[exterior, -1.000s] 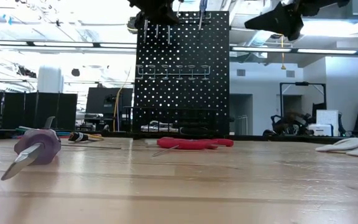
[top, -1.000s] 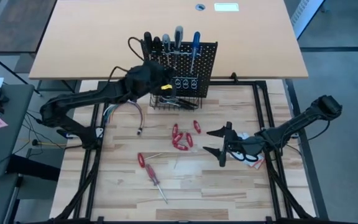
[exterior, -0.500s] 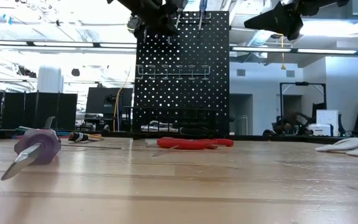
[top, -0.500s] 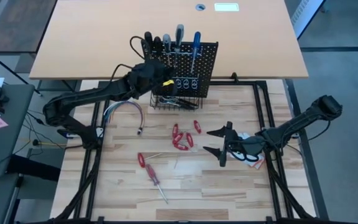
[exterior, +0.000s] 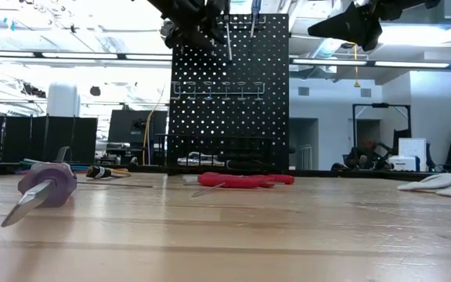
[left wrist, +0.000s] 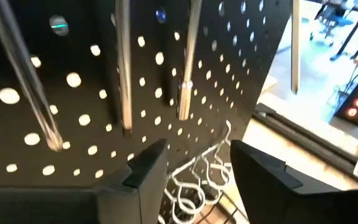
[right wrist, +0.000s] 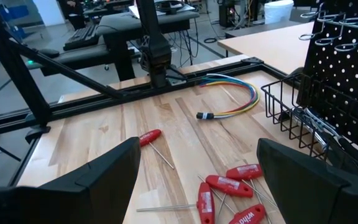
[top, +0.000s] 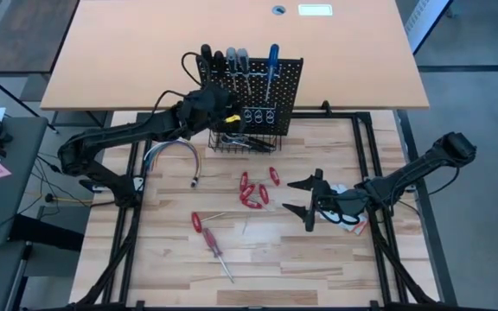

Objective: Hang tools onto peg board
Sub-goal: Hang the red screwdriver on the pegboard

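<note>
Grey screwdriver (top: 245, 72) now lower, vertical, tip down.

left hand (top: 223, 115) at peg board (top: 253, 95), screwdrivers (top: 239, 62) hung

Left tool (left wrist: 191, 165) parted; right tool (top: 303, 198) spread wide.

- On the red handles (right wrist: 229, 185) lying on the tabletop (right wrist: 166, 124) ahead of my right fingers, I see white print, which reads 'wiha'.
- Nothing else carries a label, brand, number or sign I can read.
</note>
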